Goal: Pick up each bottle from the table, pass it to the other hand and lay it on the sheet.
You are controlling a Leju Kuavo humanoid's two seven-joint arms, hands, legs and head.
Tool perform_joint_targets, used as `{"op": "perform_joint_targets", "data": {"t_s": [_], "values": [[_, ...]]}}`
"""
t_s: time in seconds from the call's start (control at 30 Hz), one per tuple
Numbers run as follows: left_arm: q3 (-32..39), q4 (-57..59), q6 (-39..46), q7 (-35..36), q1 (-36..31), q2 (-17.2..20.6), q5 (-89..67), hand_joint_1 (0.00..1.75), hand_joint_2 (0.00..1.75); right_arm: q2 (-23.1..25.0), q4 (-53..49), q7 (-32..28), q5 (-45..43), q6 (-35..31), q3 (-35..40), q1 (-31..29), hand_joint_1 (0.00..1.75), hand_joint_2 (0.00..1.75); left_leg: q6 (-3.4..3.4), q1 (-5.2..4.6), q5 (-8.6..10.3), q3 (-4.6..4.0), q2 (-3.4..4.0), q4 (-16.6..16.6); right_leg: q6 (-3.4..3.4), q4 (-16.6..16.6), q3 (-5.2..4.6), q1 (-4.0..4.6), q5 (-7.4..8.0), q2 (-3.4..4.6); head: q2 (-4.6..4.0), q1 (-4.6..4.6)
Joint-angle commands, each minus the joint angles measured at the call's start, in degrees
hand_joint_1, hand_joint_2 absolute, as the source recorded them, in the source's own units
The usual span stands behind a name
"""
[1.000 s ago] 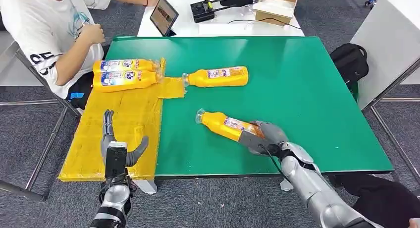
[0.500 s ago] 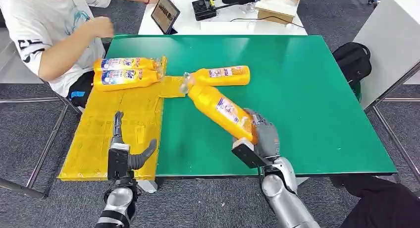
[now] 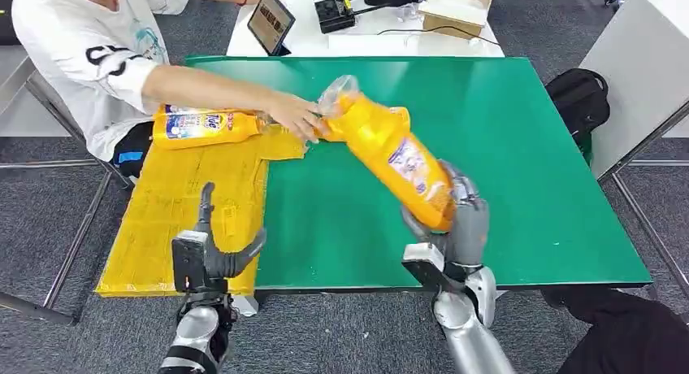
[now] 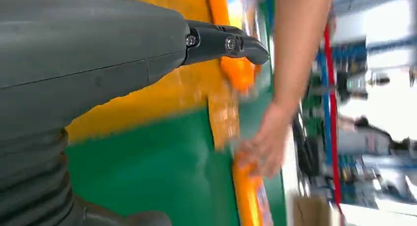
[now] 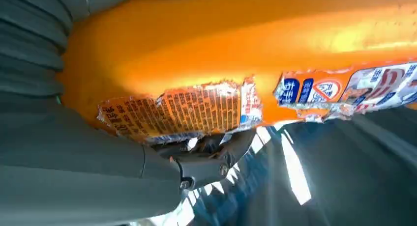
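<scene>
My right hand (image 3: 457,221) grips the base of an orange bottle (image 3: 392,150) and holds it above the green table (image 3: 528,163), tilted with its clear cap up and toward the far left. In the right wrist view the bottle (image 5: 246,44) lies across the hand (image 5: 74,152). My left hand (image 3: 208,250) is open over the near edge of the yellow sheet (image 3: 187,203), its fingers (image 4: 221,42) spread. A labelled orange bottle (image 3: 207,126) lies on the sheet's far end. A person's hand (image 3: 294,116) touches the neck of another bottle (image 4: 246,196) on the table.
The person sits at the table's far left, with an arm stretched over the sheet. Behind the green table a white desk holds a tablet (image 3: 270,22), a black device (image 3: 337,15) and a cardboard box (image 3: 455,4). A black backpack (image 3: 577,102) lies on the floor to the right.
My right hand has raised the bottle off the table and tipped it steeper. The person's arm has reached across to the bottle lying on the table. My left hand has shifted slightly sideways.
</scene>
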Motion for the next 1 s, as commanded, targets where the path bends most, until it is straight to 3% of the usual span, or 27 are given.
{"op": "perform_joint_targets", "data": {"t_s": [0.03, 0.23, 0.3, 0.4, 0.5, 0.87, 1.0], "values": [[-8.0, -6.3, -16.2, 6.8, 1.1, 1.9, 13.6, 0.00, 1.75, 5.4, -4.2, -5.1, -0.1, -0.5, -4.6, 1.3, 1.75, 1.75, 0.05, 0.00, -0.08, 0.11, 0.01, 0.0, -0.15, 0.0, 0.10, 0.03, -0.08, -0.06, 0.00, 0.00], [-10.1, -7.1, -27.8, 10.2, 1.4, 3.5, 23.9, 0.00, 1.75, 3.8, 1.8, -5.8, -0.2, -0.2, 1.6, 0.9, 1.75, 1.75, 0.04, 0.00, -0.07, 0.16, 0.13, -0.1, -0.15, -0.1, 0.15, 0.04, -0.03, 0.06, 0.00, 0.02], [-12.7, -5.4, -32.9, 12.0, -0.3, 3.7, 26.7, 0.00, 1.75, 6.1, 1.2, -6.5, 2.0, -0.5, 1.4, 3.1, 1.75, 1.75, 0.03, 0.03, -0.10, 0.26, 0.23, -0.1, -0.20, -0.1, 0.22, 0.07, -0.01, 0.15, 0.00, 0.02], [-14.8, -0.8, -34.8, 12.8, -3.2, 2.1, 30.4, 0.00, 1.75, 6.6, 2.2, -6.5, 0.5, -0.5, 5.7, 5.3, 1.75, 1.75, 0.02, 0.04, -0.04, 0.21, -0.22, -0.1, -0.21, -0.1, 0.30, 0.08, -0.11, -0.31, 0.00, 0.02], [-15.9, 0.8, -36.9, 13.7, -4.2, 2.4, 34.1, 0.00, 1.75, 8.4, 5.6, -6.5, 3.0, -0.5, 8.3, 4.8, 1.75, 1.75, 0.03, 0.04, -0.08, 0.26, -0.02, -0.1, -0.19, -0.1, 0.26, 0.08, -0.08, -0.09, 0.00, 0.00], [-16.7, -3.1, -42.3, 13.3, -2.7, 2.9, 38.6, 0.00, 1.75, 7.3, 13.1, -6.5, -3.2, -0.5, 12.5, 2.8, 1.75, 1.75, 0.03, 0.03, -0.06, 0.14, 0.10, -0.1, -0.12, -0.1, 0.13, 0.05, -0.02, 0.03, 0.00, 0.00], [-17.1, -1.6, -43.1, 13.1, -3.3, 2.8, 38.7, 0.00, 1.75, 7.9, 22.7, -6.5, -1.0, 0.9, 17.4, 1.2, 1.75, 1.75, 0.00, 0.04, -0.05, 0.09, 0.11, -0.1, -0.11, -0.1, 0.10, 0.05, 0.00, 0.06, 0.00, 0.00]]}}
